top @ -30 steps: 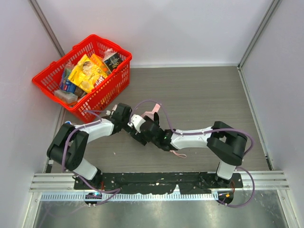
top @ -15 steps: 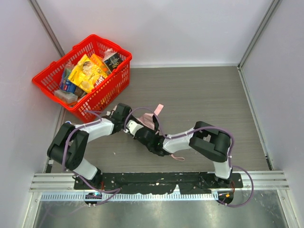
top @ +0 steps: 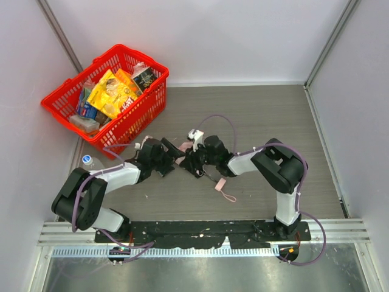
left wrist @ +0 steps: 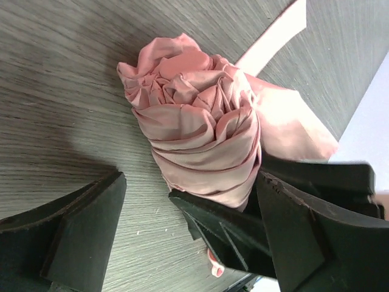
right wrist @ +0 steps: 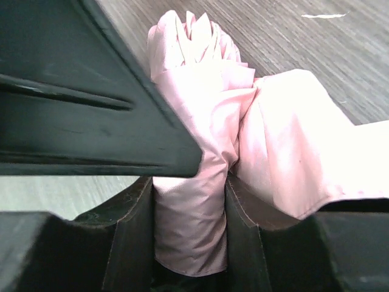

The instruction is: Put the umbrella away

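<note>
Pink umbrella (left wrist: pixel 194 134) lies diagonally, its handle (top: pixel 220 185) pointing toward the near right.

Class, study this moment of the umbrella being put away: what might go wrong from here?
1. The right gripper pinches only soft rolled fabric of the umbrella, which may slip or unroll.
2. The open left gripper straddles the same spot, so the two could collide on closing.
3. The loose flap and wrist loop lie free and might snag.
</note>
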You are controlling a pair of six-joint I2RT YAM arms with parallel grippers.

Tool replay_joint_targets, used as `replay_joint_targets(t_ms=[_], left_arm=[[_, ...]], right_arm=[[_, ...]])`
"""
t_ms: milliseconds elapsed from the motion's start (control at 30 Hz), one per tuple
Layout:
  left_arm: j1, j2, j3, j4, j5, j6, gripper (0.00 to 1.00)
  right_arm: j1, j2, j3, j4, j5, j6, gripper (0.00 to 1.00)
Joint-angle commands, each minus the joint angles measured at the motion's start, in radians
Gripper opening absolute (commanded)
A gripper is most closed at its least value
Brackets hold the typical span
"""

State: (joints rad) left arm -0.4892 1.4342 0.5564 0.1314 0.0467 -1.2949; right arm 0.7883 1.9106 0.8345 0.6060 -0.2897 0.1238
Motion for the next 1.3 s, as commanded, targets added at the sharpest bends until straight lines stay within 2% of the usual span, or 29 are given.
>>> replay_joint_targets(t_ms=[0, 133, 233, 367, 400, 467, 533, 667, 767, 800, 867, 900, 933, 967, 1000, 1033, 1067, 1100, 1267], left_arm=[[-0.003, 0.015, -0.046, -0.03, -0.018, 0.056, 0.96], [-0.003, 0.081, -0.018, -0.047, -0.019, 0.042, 0.97], [-0.003, 0.121, 0.013, -0.084, -0.037, 0.046, 0.93], [-0.003, 0.183, 0.053, -0.118, -0.079, 0.068, 0.88], [-0.005, 0.192, 0.056, -0.118, -0.08, 0.077, 0.84], [-0.006, 0.203, 0.034, -0.089, -0.082, 0.08, 0.75], [-0.005, 0.201, -0.002, -0.035, -0.073, 0.083, 0.57], [-0.006, 0.198, -0.038, 0.001, -0.051, 0.089, 0.09], [-0.006, 0.201, -0.036, -0.029, 0.008, 0.092, 0.0], [-0.006, 0.2, -0.036, -0.039, 0.018, 0.088, 0.0], [-0.006, 0.193, -0.039, -0.056, 0.038, 0.079, 0.0], [-0.006, 0.192, -0.039, -0.07, 0.044, 0.074, 0.0], [-0.006, 0.19, -0.039, -0.082, 0.054, 0.068, 0.0], [-0.006, 0.189, -0.033, -0.099, 0.065, 0.06, 0.0], [-0.005, 0.187, -0.029, -0.116, 0.073, 0.054, 0.0], [-0.005, 0.187, -0.026, -0.128, 0.077, 0.046, 0.0], [-0.006, 0.189, -0.015, -0.166, 0.082, 0.045, 0.0], [-0.006, 0.187, -0.003, -0.199, 0.084, 0.046, 0.0], [-0.006, 0.187, 0.031, -0.286, 0.064, 0.048, 0.0]], right_arm=[[-0.084, 0.137, -0.057, -0.053, -0.388, 0.22, 0.01], [-0.126, 0.209, -0.063, 0.113, -0.528, 0.353, 0.01], [-0.144, 0.238, -0.06, 0.21, -0.592, 0.436, 0.01], [-0.147, 0.258, -0.031, 0.212, -0.628, 0.45, 0.01], [-0.146, 0.268, -0.026, 0.21, -0.634, 0.458, 0.01], [-0.147, 0.269, -0.017, 0.212, -0.643, 0.464, 0.01], [-0.147, 0.269, -0.011, 0.206, -0.644, 0.467, 0.01], [-0.147, 0.252, 0.005, 0.126, -0.622, 0.435, 0.01], [-0.147, 0.197, 0.018, 0.057, -0.585, 0.409, 0.01], [-0.146, 0.179, 0.023, -0.022, -0.53, 0.372, 0.01], [-0.146, 0.118, 0.038, -0.145, -0.435, 0.314, 0.1], [-0.143, 0.075, 0.041, -0.22, -0.357, 0.278, 0.2], [-0.141, 0.056, 0.058, -0.268, -0.327, 0.263, 0.25], [-0.129, 0.016, 0.069, -0.354, -0.259, 0.217, 0.36], [-0.121, -0.007, 0.096, -0.405, -0.224, 0.188, 0.41], [-0.097, -0.042, 0.109, -0.484, -0.16, 0.139, 0.61], [-0.084, -0.076, 0.141, -0.52, -0.122, 0.11, 0.67], [-0.049, -0.094, 0.155, -0.587, -0.036, 0.059, 0.72], [0.084, -0.145, 0.294, -0.773, 0.371, -0.09, 0.8]])
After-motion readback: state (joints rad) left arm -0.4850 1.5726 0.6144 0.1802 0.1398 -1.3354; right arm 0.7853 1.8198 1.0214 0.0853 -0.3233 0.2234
